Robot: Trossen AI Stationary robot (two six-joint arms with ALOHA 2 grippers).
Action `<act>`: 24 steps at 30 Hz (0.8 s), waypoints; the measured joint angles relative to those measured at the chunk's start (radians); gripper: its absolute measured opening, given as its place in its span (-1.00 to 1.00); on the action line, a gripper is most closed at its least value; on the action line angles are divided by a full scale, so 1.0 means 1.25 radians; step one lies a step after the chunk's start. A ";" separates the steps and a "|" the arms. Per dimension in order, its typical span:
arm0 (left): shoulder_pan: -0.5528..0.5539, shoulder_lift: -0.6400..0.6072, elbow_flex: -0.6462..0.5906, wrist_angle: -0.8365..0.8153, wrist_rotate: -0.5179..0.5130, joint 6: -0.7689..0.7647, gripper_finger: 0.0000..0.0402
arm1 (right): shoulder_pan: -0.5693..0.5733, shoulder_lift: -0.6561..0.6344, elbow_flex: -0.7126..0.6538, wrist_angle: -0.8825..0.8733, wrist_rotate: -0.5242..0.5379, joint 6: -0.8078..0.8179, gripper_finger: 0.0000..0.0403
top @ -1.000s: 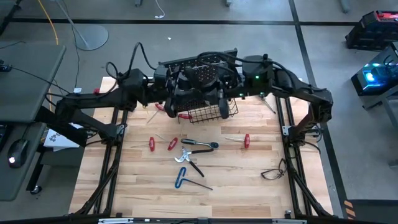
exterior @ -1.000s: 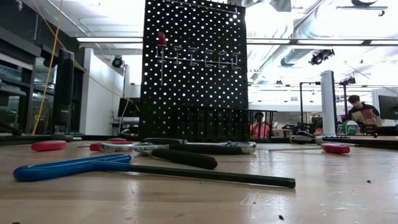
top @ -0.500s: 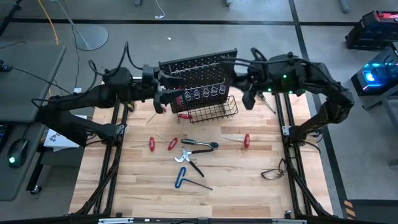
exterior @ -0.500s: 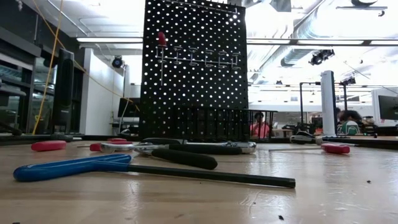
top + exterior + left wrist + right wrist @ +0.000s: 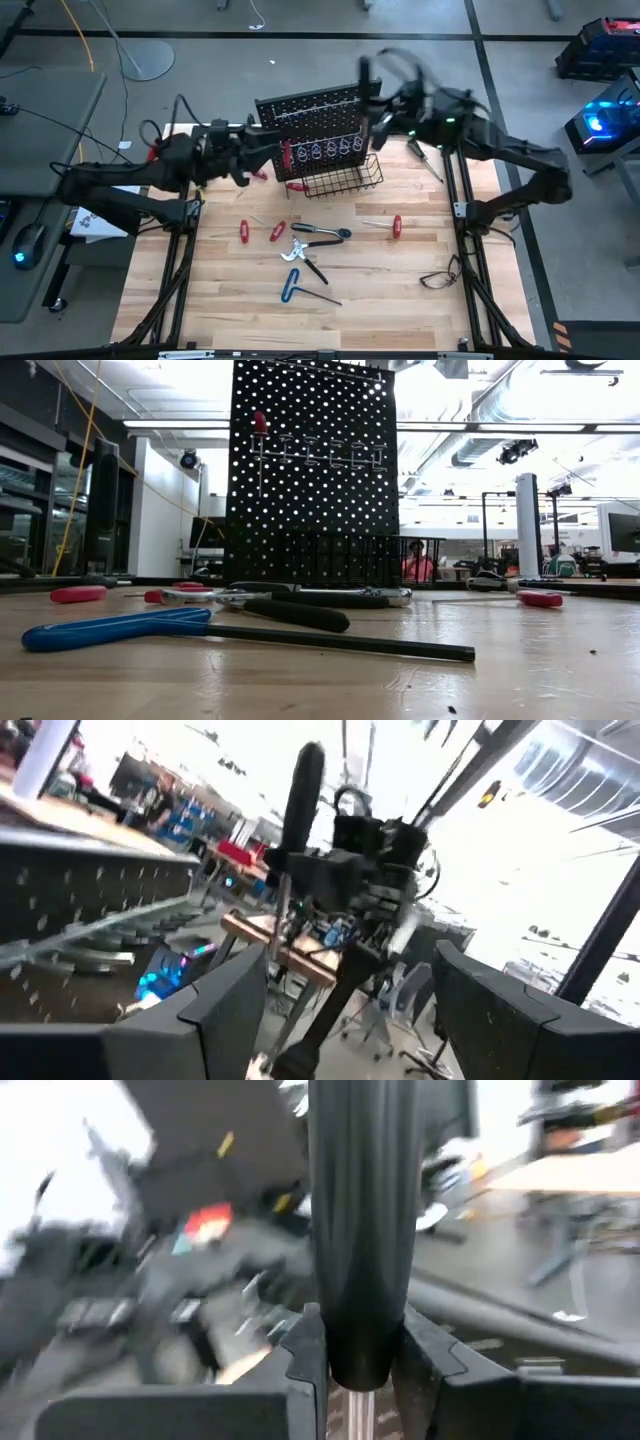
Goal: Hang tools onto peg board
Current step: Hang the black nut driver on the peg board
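1. Tools for your task are mostly spread across the middle of the counter [image 5: 400, 290]. Three red-handled screwdrivers [image 5: 243, 231] lie flat there, along with the pliers [image 5: 322, 233], the wrench [image 5: 293, 251] and the blue hex key [image 5: 290, 287], which is nearest the front edge.
2. Your peg board [image 5: 310, 125] stands upright at the middle of the counter's far edge, with its wire basket [image 5: 350, 182] at its foot facing the tools.
3. One red-handled tool [image 5: 260, 425] hangs on the board, high on its left side in the low view, beside a row of metal rings [image 5: 330, 452].
4. Two more red handles [image 5: 297, 186] lie on the counter close to the basket's left end.
5. Your right end effector [image 5: 358, 1350] is clamped on a black-handled screwdriver [image 5: 362, 1200]. The handle stands up between the fingers, and the silver shaft shows below them.
6. In the high view that arm reaches in over the far right corner of the counter. It carries the tool in the air above the board's right end.
7. Your left end effector [image 5: 350, 960] is empty, with its fingers spread wide. It hangs in the air over the far left part of the counter, just beside the board's left end and apart from it.
8. Neither arm shows in the low view.
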 joint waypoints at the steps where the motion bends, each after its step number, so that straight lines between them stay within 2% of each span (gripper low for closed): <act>1: -0.005 -0.008 0.000 -0.005 -0.014 0.014 0.27 | -0.009 -0.018 -0.025 0.022 0.022 0.018 -0.72; 4: -0.010 -0.024 0.000 -0.007 -0.057 0.041 0.27 | -0.030 -0.041 -0.089 0.051 0.057 0.052 -0.72; 7: -0.008 -0.029 0.000 -0.012 -0.068 0.044 0.27 | -0.032 -0.030 -0.127 0.120 0.042 0.052 -0.72; 14: -0.011 -0.026 0.001 -0.020 -0.077 0.043 0.28 | -0.032 0.012 -0.123 0.180 0.045 0.018 -0.72; 24: -0.014 -0.024 0.001 -0.026 -0.087 0.037 0.28 | -0.043 0.029 -0.124 0.178 0.070 -0.054 -0.72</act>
